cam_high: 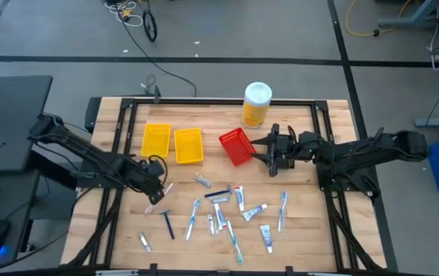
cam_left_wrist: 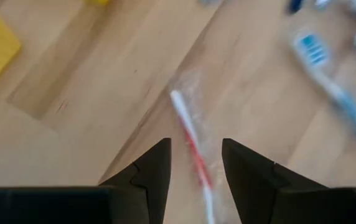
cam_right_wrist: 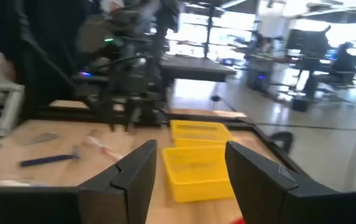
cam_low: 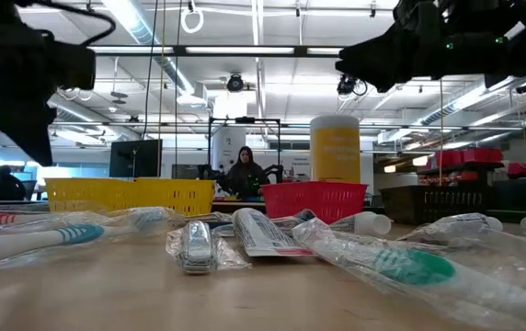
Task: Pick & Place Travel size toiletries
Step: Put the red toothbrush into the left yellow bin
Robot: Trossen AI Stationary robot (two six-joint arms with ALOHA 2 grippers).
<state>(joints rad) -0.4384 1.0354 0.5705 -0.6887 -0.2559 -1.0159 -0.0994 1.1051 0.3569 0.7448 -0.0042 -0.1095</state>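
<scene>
High view: left tool (cam_high: 155, 198) low over the table (cam_high: 311, 238), just beside a pink toothbrush (cam_high: 160, 198), in front of two yellow bins (cam_high: 173, 143). Right tool (cam_high: 269, 151) hangs by the red bin's (cam_high: 235, 146) right edge, yellow canister (cam_high: 255, 104) behind it. Toiletries (cam_high: 219, 215) lie scattered on the table's front half: toothbrushes, tubes, a razor (cam_high: 168, 223), packets.

Low view: wrapped toothbrush (cam_low: 387, 262) and tube (cam_low: 261, 232) lie close in front; yellow bins, red bin (cam_low: 314, 200) and canister (cam_low: 335, 147) stand behind. Both arms show dark at the top. A person (cam_low: 245, 172) sits far back.

Left wrist view: left tool (cam_left_wrist: 195, 163) spread, fingers (cam_left_wrist: 156, 165) apart on either side of the wrapped pink toothbrush (cam_left_wrist: 190, 134), which lies flat on the wood; whether they touch it is unclear. A blue toothbrush (cam_left_wrist: 333, 87) lies farther off.

Right wrist view: right tool (cam_right_wrist: 187, 163) spread, nothing between its fingers, above the table. Yellow bins (cam_right_wrist: 193, 158) ahead, razor (cam_right_wrist: 50, 158) to their left, left arm (cam_right_wrist: 128, 93) beyond.
</scene>
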